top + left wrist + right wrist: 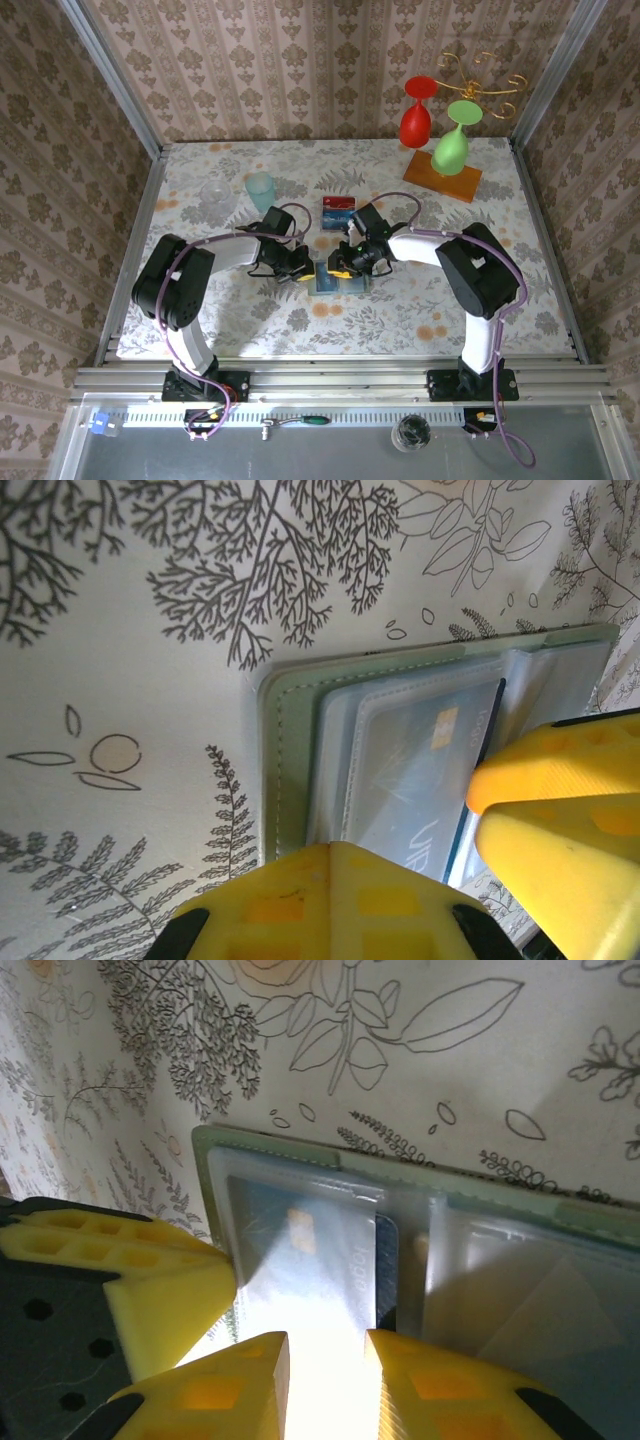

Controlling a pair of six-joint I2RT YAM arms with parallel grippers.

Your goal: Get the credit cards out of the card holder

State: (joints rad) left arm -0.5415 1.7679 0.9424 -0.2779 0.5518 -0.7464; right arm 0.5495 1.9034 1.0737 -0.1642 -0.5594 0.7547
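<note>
Two arms reach in from the near edge of the table (250,325) and meet at its middle, over the card holder (326,284). The grey-green holder lies open and flat on the floral cloth, its clear sleeves facing up. The left pincer (298,272) is pressed together, its yellow tip (330,880) resting on the holder's (290,770) stitched edge. In the right wrist view this tip (170,1280) touches the holder's (520,1205) left side. The right pincer (347,266) comes in from the other side. Its fingers are a little spread, with a narrow gap (327,1380) between them, and they are set on the sleeve. Glare fills that gap, so a grip on anything cannot be told. A dark credit card (300,1250) with a gold chip sits in the sleeve just beyond those fingers; the left wrist view shows the same card (420,760).

Beyond the holder, loose red and blue credit cards (340,208) lie flat on the table, apart from it. Further left stand a teal cup (260,188) and a clear glass (213,192). At the far right, a red goblet (416,118) and a green goblet (453,145) hang upside down from a gold rack with a wooden base (440,178).
</note>
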